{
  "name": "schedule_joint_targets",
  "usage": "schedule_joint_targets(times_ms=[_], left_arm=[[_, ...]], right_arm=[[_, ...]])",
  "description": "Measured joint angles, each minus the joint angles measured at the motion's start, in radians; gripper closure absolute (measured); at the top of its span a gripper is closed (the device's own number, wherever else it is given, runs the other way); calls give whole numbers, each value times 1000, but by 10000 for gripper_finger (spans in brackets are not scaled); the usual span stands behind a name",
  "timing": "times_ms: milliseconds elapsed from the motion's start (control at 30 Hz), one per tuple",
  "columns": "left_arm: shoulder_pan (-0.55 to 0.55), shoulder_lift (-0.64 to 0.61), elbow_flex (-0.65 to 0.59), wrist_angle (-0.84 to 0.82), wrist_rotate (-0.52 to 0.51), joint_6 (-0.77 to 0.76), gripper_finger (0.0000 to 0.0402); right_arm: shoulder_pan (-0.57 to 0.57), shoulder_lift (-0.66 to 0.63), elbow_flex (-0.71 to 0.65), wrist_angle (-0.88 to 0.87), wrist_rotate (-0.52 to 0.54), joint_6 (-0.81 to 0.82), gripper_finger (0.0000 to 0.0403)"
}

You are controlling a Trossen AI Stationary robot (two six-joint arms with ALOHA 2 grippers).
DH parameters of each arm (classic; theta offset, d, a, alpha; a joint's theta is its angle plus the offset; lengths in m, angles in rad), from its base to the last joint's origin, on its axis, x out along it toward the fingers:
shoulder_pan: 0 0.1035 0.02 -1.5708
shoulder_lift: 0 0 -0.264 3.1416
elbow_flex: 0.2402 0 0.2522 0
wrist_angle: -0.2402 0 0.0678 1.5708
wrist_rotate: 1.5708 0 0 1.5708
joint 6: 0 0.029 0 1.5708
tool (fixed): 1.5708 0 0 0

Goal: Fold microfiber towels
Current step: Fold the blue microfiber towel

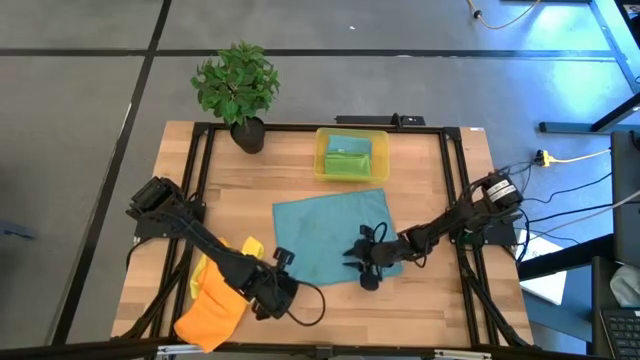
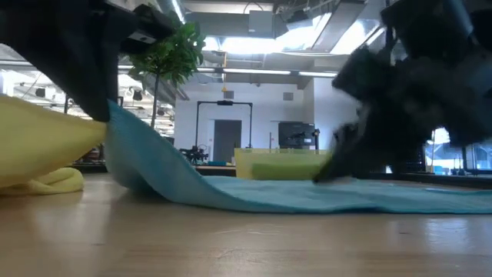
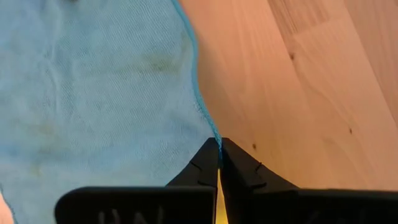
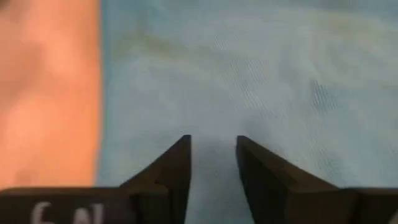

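The teal-blue towel [image 1: 330,232] lies spread at the centre of the worktop [image 1: 420,300]. The left claw [image 3: 218,149] is pressed together, pinching the towel's near-left corner and lifting it. The right claw [image 4: 212,155] stands spread over the towel's near-right area.

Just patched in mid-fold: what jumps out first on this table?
The teal-blue towel spread at the table's middle, with the left gripper shut on its near-left corner, lifting it. The right gripper sits over the towel's near-right part, fingers apart. Orange and yellow towels lie heaped near the front-left corner.
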Motion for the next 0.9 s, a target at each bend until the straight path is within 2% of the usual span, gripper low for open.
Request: schedule_joint_targets(times_ms=[167, 367, 733, 900], left_arm=[[20, 0, 0, 36, 0, 2, 401], [37, 0, 0, 53, -1, 3, 401], [35, 0, 0, 65, -2, -1, 401], [34, 0, 0, 66, -1, -6, 401]], right_arm=[[28, 0, 54, 113, -11, -92, 232], [54, 17, 195, 86, -11, -188, 230], [32, 260, 464, 45, -9, -211, 232], [-1, 302, 570, -75, -8, -213, 232]])
